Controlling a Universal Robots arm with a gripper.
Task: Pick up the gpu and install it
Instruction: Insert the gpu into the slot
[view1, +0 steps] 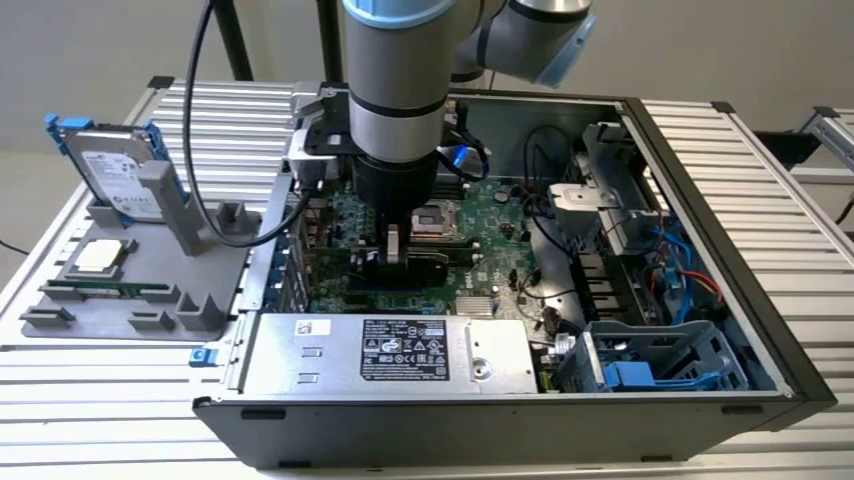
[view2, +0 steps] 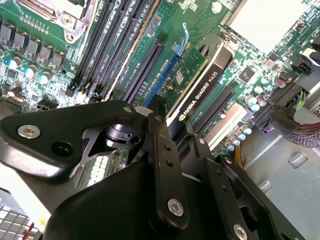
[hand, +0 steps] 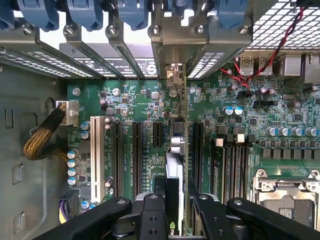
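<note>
Exterior view: the gripper (view1: 395, 252) is reaching down into the open computer case (view1: 747, 250) and pinching the gpu (view1: 407, 262) over the motherboard (view1: 494, 215).

Second wrist view is showing the fingers (view2: 159, 150) pressing on the card's upper edge, so the card is hanging edge-down and running along the slots; judged from this, it is being held that way so its lower edge is lining up with the long blue slot (view2: 161, 75) directly beneath it. First wrist view is showing the card edge-on, its far end pointing at the rear bracket openings (hand: 172, 70) along the case's back edge. Whether it is already seating in the slot cannot be told. The card is looking thin and rectangular, with a black shroud bearing white print on one face and a green board on the other.
</note>
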